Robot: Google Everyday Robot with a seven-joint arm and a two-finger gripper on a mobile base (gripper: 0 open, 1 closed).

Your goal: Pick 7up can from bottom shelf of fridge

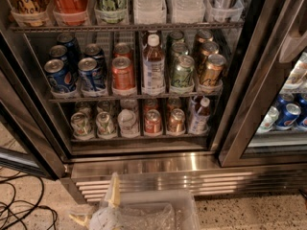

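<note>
My gripper (106,209) hangs low before the fridge (144,163) grille; it is open. Step, as I judge it: approach, can not yet grasped. The 7up can (80,124) stands front left on the bottom shelf (139,139), with a similar can (105,123) just beside it. Next move: rise, reach in, centre on the leftmost can.

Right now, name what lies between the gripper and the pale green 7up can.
Camera view: the slatted steel grille; the gripper sits low, below it.
</note>
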